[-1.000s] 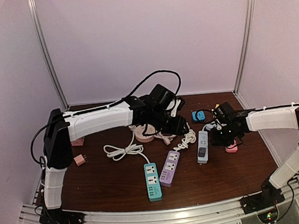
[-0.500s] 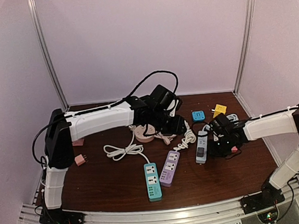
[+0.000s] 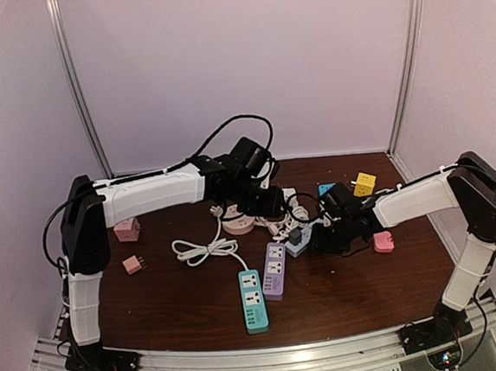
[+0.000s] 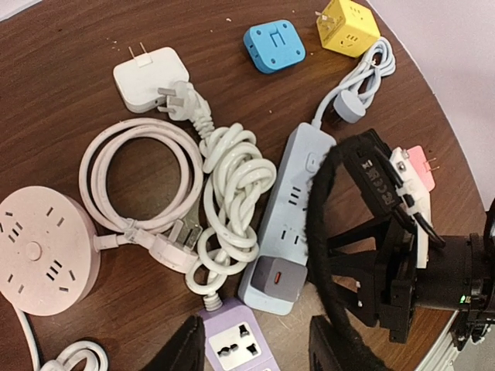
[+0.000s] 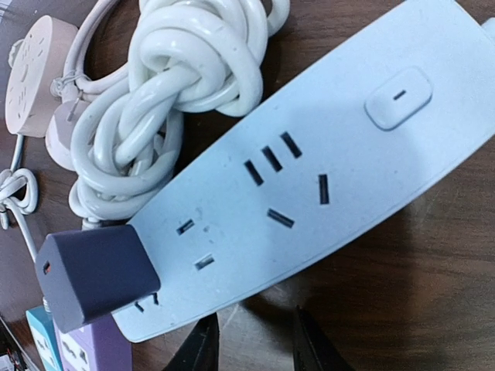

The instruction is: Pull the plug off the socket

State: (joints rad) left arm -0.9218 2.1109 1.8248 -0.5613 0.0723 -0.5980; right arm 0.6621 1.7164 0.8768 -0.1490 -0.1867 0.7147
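The plug [image 5: 93, 274] is a dark grey cube seated in the end socket of the light blue power strip [image 5: 309, 178]. In the left wrist view, plug [image 4: 277, 276] and strip [image 4: 298, 193] lie just above my left gripper [image 4: 259, 355], which hovers open over the purple strip's end. My right gripper [image 5: 255, 348] is open too, a narrow gap with only table between its fingers, beside the blue strip's long edge. From above, the plug [image 3: 296, 238] sits between the left gripper [image 3: 276, 205] and the right gripper [image 3: 317, 234].
A purple strip [image 3: 275, 272] and a teal strip [image 3: 253, 300] lie in front. A round pink socket [image 3: 238, 221] and coiled white cables [image 4: 228, 193] crowd the left side. A white adapter [image 4: 151, 73], blue adapter [image 4: 274, 45], yellow cube [image 4: 349, 23] and pink adapter [image 3: 382, 241] lie around.
My right arm has swung left across the table, and the blue strip with its plug has shifted left and turned. Its jaws narrowed slightly. The left arm drew back a little leftward.
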